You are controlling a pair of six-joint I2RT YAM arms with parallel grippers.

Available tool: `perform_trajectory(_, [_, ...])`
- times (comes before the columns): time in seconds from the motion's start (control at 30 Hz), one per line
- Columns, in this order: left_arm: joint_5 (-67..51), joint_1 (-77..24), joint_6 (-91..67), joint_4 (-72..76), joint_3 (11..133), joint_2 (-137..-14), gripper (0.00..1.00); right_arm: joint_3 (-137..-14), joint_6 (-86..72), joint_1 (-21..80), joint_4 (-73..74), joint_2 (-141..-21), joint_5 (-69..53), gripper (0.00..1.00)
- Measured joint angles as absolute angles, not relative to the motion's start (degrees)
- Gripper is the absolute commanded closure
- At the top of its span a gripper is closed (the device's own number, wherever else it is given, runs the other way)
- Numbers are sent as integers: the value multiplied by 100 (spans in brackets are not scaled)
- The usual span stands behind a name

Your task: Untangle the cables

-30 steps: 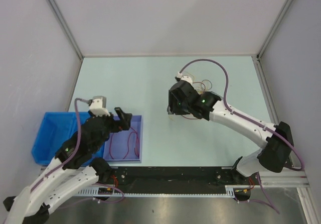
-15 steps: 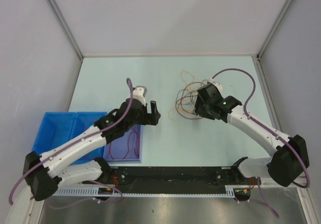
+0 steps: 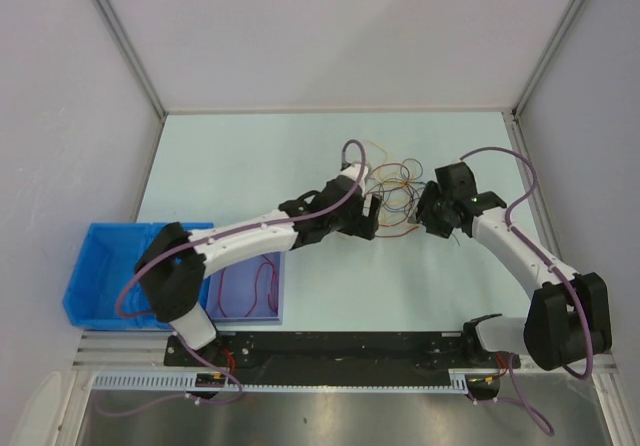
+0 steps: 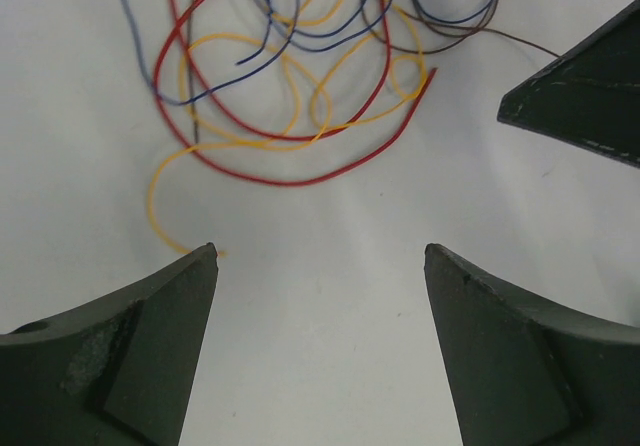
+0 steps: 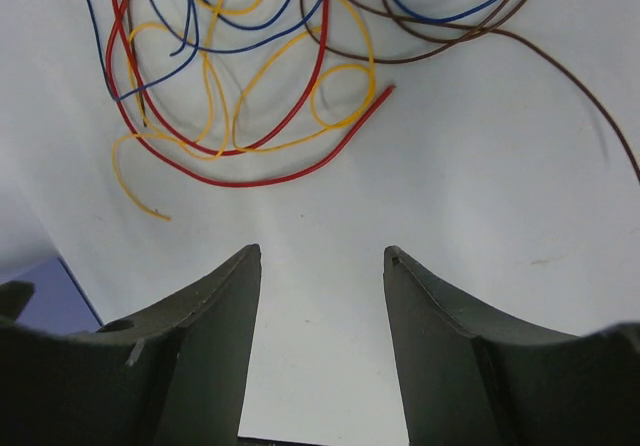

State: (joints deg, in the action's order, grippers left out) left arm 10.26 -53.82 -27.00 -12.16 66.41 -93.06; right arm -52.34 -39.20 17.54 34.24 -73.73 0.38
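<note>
Your three views are bright and evenly lit, seemingly from above; shadows on the table (image 3: 250,156) are soft and pale. In the left wrist view the cables (image 4: 290,180) are blurred, the near fingers (image 4: 130,356) fairly sharp.

I log the white-and-black left arm (image 3: 250,238) stretched far out rightward, its black two-finger left gripper (image 3: 368,216) spread wide, facing the bent white-and-black right arm (image 3: 510,251), whose black two-finger right gripper (image 3: 428,216) is likewise spread.
</note>
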Motion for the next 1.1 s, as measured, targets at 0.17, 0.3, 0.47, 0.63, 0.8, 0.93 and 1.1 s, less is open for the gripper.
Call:
perform_trajectory(0.17, [886,-5516,-2493,-1162,7422,-10215,14,-5096,-3795,1363,3380,-7343,-217,44])
perform_trajectory(0.3, [832,-5575,-2368,-1151,7784,-10739,18,-5026,-3736,1284,3352,-7330,-360,44])
perform_trajectory(0.47, [773,-5583,-2257,-1144,8064,-11198,23,-4947,-3719,1273,3277,-7325,-513,44])
perform_trajectory(0.63, [744,-5586,-2145,-1155,8392,-11577,26,-4925,-3671,1258,3227,-7325,-593,44])
perform_trajectory(0.8, [788,-5586,-2040,-1186,8777,-11926,33,-4886,-3614,1243,3212,-7325,-637,45])
perform_trajectory(0.93, [902,-5586,-1997,-1229,9021,-12140,37,-4858,-3588,1219,3208,-7325,-659,45])
perform_trajectory(1.1, [1059,-5568,-1986,-1297,9148,-12252,40,-4853,-3548,1201,3203,-7317,-683,46])
